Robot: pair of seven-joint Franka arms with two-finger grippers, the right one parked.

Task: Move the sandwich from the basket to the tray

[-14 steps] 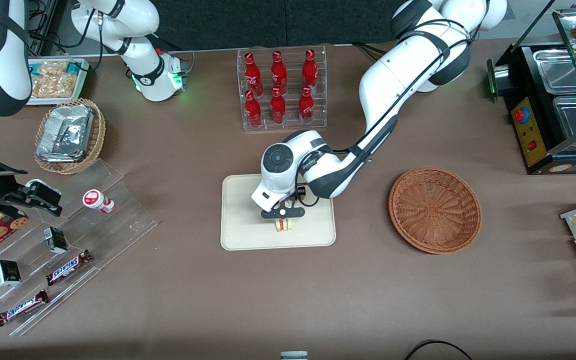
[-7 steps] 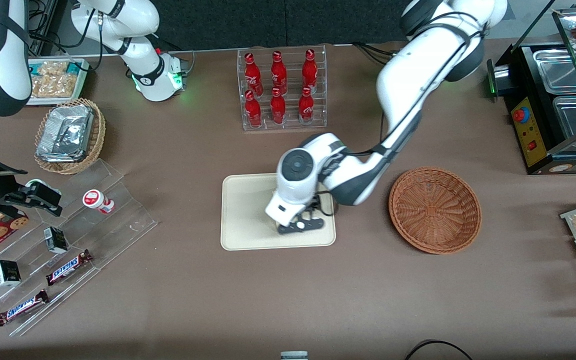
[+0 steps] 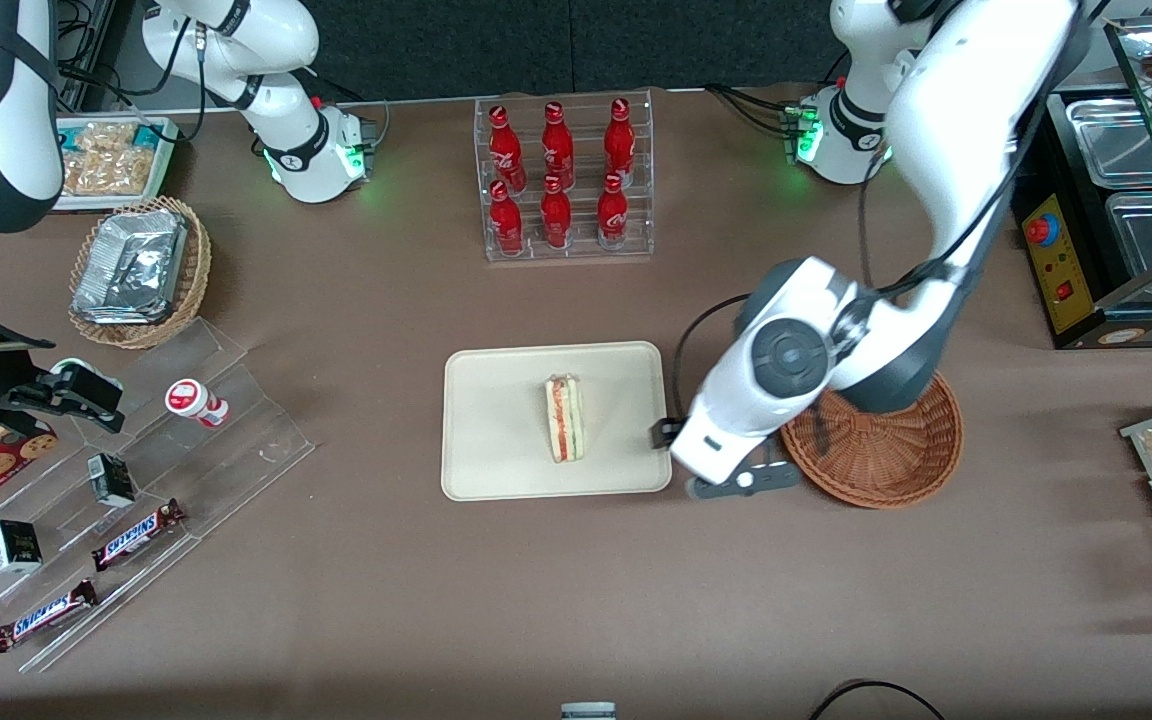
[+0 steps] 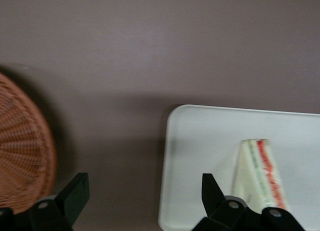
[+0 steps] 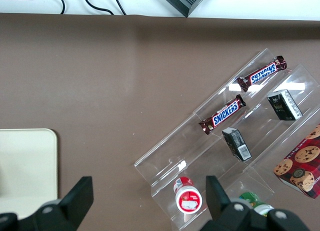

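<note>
the sandwich (image 3: 565, 418) lies on the tray (image 3: 496, 450), resting on one edge with its red and green filling edge turned up, a little toward the working arm's end of the tray's middle. nothing touches it. the gripper (image 3: 744, 479) hangs over the bare brown table (image 3: 576, 590) in the gap between the tray and the basket (image 3: 886, 460), nearer the front camera than the arm's big wrist joint, which covers part of the basket's rim. in the left wrist view the gripper (image 4: 145, 201) has its jaws spread wide and released, with nothing between the 2 dark fingers (image 4: 75, 193); the basket (image 4: 22, 156) sits beside one finger and the tray (image 4: 200, 156) with the sandwich (image 4: 260, 176) beside the other. the basket looks bare inside where it is visible. farther from the front camera than the tray stands a clear rack with 6 red bottles (image 3: 561, 180). toward the parked arm's end of the table are a tan wicker basket with foil containers (image 3: 136, 270) and clear stepped shelves holding snickers bars (image 3: 136, 533).
</note>
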